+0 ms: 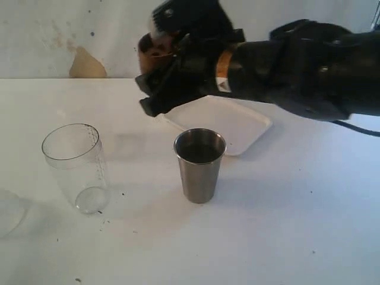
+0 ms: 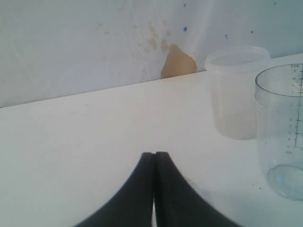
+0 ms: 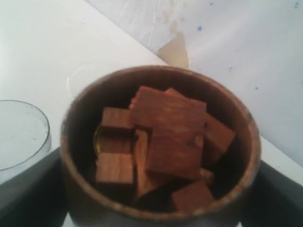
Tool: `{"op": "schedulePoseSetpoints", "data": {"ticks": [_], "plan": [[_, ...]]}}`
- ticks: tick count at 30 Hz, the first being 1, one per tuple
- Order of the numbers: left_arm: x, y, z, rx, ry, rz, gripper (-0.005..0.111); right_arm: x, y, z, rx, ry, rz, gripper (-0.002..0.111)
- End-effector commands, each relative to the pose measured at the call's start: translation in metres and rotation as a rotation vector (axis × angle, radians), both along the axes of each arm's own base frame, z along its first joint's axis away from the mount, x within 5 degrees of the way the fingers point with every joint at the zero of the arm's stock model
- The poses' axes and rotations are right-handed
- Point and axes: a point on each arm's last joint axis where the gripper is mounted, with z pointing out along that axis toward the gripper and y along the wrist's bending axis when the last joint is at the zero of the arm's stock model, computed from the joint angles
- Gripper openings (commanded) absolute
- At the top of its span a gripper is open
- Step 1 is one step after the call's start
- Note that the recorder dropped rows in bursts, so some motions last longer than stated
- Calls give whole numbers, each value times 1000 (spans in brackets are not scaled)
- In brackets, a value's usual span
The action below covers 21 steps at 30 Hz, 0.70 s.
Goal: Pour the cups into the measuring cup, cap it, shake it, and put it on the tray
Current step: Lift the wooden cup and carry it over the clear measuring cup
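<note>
Outside view: your right gripper clamps the wooden cup aloft near the desk's far edge, upright so nothing spills. The measuring cup stands empty by the left edge, and the steel tumbler is mid-desk.

Left wrist: your left gripper is pinched together, empty.

Right wrist: wooden blocks fill the cup.

Bright, flat light washing out the white table, with only faint, soft-edged shadows beside the steel cup, the dark arm smeared by blur, and the wooden cup close up soft and grainy, its near rim out of focus.
</note>
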Motion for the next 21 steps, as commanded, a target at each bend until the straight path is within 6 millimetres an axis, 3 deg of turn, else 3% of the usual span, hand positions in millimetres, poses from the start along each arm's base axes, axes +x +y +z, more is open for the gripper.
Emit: {"op": "schedulePoseSetpoints", "data": {"ticks": [1, 4, 9, 14, 21], "plan": [[0, 0, -1, -3, -5, -6, 1, 12, 36, -7, -77, 25, 17, 0], [0, 0, -1, -3, -5, -6, 1, 19, 64, -16, -175, 17, 46, 0], [0, 0, -1, -3, -5, -6, 1, 25, 94, -22, -290, -58, 120, 0], [0, 0, -1, -3, -5, -6, 1, 37, 95, -29, -468, -140, 113, 0], [0, 0, -1, -3, -5, -6, 1, 35, 99, -26, -609, -268, 196, 0]]}}
